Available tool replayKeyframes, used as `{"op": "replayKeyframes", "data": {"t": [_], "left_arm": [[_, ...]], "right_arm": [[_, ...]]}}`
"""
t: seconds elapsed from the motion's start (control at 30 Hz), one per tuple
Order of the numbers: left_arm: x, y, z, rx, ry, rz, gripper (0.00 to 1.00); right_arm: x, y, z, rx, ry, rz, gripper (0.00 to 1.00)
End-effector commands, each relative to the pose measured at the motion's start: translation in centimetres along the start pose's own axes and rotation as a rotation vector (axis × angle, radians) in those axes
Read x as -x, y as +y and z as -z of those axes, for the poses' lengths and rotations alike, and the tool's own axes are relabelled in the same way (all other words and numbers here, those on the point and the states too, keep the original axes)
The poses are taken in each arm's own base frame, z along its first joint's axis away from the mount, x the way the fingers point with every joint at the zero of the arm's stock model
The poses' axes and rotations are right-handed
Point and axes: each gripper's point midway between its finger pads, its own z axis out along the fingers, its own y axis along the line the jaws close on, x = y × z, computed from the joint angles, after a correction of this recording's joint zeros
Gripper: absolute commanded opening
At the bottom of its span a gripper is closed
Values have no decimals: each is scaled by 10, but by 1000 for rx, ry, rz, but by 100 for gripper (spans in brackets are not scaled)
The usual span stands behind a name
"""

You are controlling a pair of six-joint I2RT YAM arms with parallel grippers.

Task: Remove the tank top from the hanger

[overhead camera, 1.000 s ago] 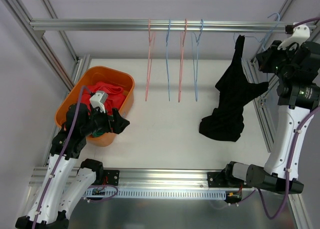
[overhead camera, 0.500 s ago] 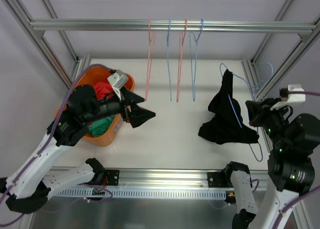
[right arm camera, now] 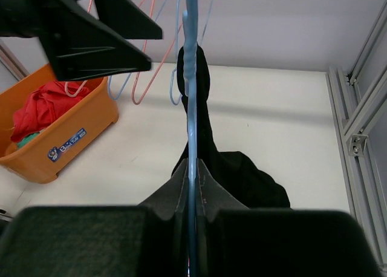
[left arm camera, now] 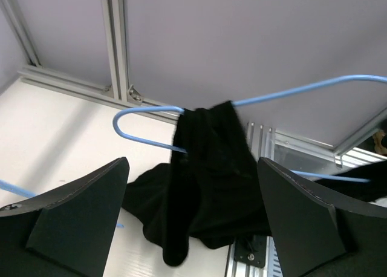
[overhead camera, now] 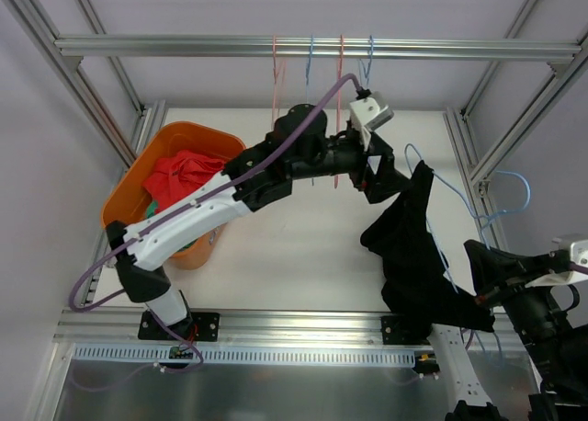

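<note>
Tank top [overhead camera: 413, 246], black, was draped over the blue hanger [overhead camera: 501, 177], hanging above the right half of the worktop [overhead camera: 294, 246].

Top view:
- The right gripper [overhead camera: 485, 267] held the hanger out from the near right corner. My guess is that this presented the garment to the other arm.
- The left arm was stretched right across, with the left gripper [overhead camera: 390, 187] just beside the upper end of the tank top. I couldn't tell if it was touching.
- Spare hangers [overhead camera: 276, 81] hung on the rail [overhead camera: 276, 47].
- The orange bin [overhead camera: 138, 177] at far left held a red garment [overhead camera: 188, 173]. It was likely the drop point.

Left wrist view:
- The left gripper [left arm camera: 192, 162] was spread wide and nothing was pinched.
- The tank top [left arm camera: 211, 186] sat ahead, framed between the two fingers [left arm camera: 78, 210]. It was bunched over the hanger [left arm camera: 145, 110] wire near its curved end.
- It looked lined up for a grab on the fabric, which wasn't made yet.

Right wrist view:
- The right gripper [right arm camera: 192, 192] was pressed together on the hanger [right arm camera: 191, 107] wire, which ran straight up the frame.
- The tank top [right arm camera: 242, 174] wrapped the wire further out and sagged below it.
- The left gripper's fingers [right arm camera: 91, 41] showed at top left.
- The bin [right arm camera: 78, 138] had a blue label [right arm camera: 65, 149] with white print, too small to read. No other writing was visible.
</note>
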Motion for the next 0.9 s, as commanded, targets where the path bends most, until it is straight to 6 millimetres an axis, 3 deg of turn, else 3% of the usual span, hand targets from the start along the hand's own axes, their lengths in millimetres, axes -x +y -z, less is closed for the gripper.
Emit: {"op": "replayKeyframes", "data": {"t": [0.0, 0.13, 0.17, 0.23, 0.27, 0.3, 0.47, 0.5, 0.6, 0.83, 0.87], "left_arm": [[22, -11, -15, -54, -66, -49, 86], [17, -8, -32, -53, -71, -38, 76], [14, -5, -37, -49, -65, -36, 67], [12, -4, -39, -47, -64, -33, 59], [11, -3, -40, -45, -61, -32, 47], [8, -3, -42, -46, -58, -30, 42], [6, -9, -47, -89, -61, -17, 37], [7, -10, -48, -98, -66, -16, 16], [7, -11, -51, -104, -69, -3, 0], [12, 16, -39, 71, -105, 26, 0], [19, 29, -33, 159, -134, 38, 0]], "right_arm": [[3, -10, -4, -34, 30, -18, 0], [7, -7, -1, -4, 23, -10, 1], [8, -7, -1, -2, 23, -10, 0], [9, -8, 0, -3, 19, -5, 0], [9, -9, 0, -4, 20, -5, 0], [9, -9, -1, 1, 22, -4, 0], [8, -12, -5, -7, 37, -3, 0], [8, -13, -6, -11, 38, -2, 0], [7, -14, -8, -14, 45, -2, 0], [-4, -20, -12, -15, 80, 15, 0], [-7, -19, -13, -1, 86, 23, 0]]}}
